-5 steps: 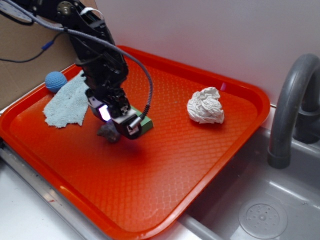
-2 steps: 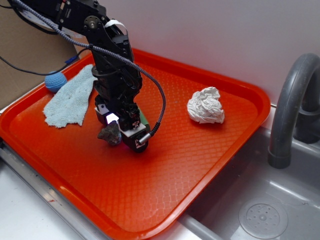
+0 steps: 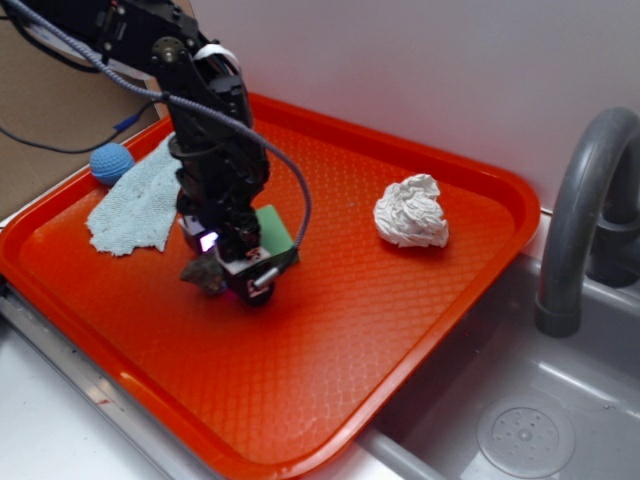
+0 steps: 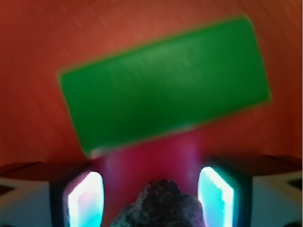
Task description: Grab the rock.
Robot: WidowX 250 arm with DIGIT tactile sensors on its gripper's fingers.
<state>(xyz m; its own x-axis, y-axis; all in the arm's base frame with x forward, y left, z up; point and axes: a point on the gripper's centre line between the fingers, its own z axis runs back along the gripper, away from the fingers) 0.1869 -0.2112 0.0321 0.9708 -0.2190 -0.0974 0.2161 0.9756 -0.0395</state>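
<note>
Where the arm bends down over the orange tray (image 3: 420, 340), the rock (image 3: 203, 274) sits beside the green block (image 3: 272, 226). Wrist view: gripper (image 4: 151, 198) fingers apart, straddling it. Looks hard, lumpy; flatter flanks should hold best.

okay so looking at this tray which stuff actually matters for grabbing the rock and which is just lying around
Matters:
rock
gripper, fingers either side of the rock, gaps still visible

Lying about:
green block
blue ball
light blue cloth
crumpled white paper wad
orange tray
grey faucet

Arm angled downward, gripper (image 4: 151, 196) parted, low.
</note>
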